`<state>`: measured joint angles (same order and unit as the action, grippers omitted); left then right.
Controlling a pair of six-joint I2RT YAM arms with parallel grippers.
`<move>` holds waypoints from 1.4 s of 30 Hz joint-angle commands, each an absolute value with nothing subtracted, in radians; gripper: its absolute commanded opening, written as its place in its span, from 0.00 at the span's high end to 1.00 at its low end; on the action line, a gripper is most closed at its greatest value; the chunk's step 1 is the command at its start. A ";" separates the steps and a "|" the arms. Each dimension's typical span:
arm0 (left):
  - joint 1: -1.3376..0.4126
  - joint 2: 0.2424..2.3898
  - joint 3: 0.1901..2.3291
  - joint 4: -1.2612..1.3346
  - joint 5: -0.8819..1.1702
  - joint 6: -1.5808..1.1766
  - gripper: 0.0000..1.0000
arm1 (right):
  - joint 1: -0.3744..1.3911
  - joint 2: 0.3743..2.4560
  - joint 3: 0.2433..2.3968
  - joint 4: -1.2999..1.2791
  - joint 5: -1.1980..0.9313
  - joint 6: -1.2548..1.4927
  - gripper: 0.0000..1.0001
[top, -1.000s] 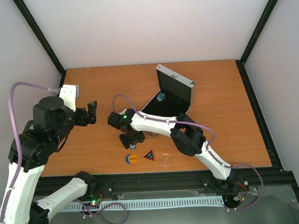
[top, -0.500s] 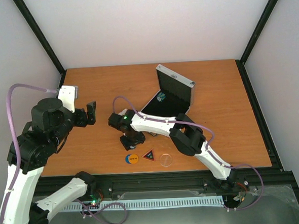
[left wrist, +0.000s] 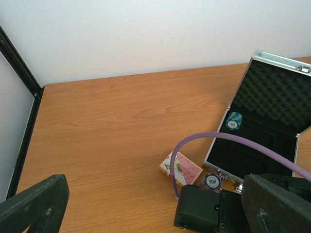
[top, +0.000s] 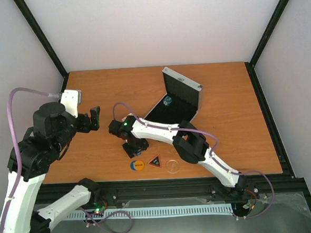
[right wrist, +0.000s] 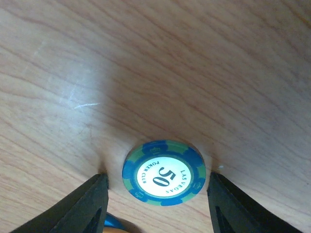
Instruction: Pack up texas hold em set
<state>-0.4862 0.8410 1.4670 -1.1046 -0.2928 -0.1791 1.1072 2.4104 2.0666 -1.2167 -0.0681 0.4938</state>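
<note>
right gripper [right wrist: 156, 183] spread, its black fingers straddling a round blue-green chip [right wrist: 164, 173] lying flat on the grained wood table [right wrist: 194, 58], not pinching. left gripper [top: 94, 119] wide apart, empty. silver case [left wrist: 279, 94] open, egg-crate foam lining.

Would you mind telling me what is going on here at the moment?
The right gripper is down at the table, jaws open on either side of a 50 chip, not yet closed. The left gripper hangs open, holding nothing. The silver case lies open with a few chips inside; card pack, 500 chip, orange disc, triangle and clear disc are outside it.
</note>
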 commanded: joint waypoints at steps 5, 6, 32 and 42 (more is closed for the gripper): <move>-0.482 0.827 1.454 -1.118 -0.301 -0.178 0.00 | 1.137 2.460 1.980 -1.193 -0.051 0.516 0.50; -0.482 0.827 1.453 -1.118 -0.301 -0.178 0.00 | 1.137 2.458 1.971 -1.192 -0.045 0.517 0.51; -0.482 0.836 1.434 -1.105 -0.292 -0.176 0.00 | 1.118 2.290 1.824 -1.177 0.115 0.589 0.67; -0.481 0.842 1.398 -1.103 -0.290 -0.200 0.00 | 1.108 2.223 1.813 -1.201 0.146 0.609 0.67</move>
<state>-0.4862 0.8356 1.4261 -1.1072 -0.2920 -0.1799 1.1191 2.2723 1.8370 -1.1584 0.0986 0.5854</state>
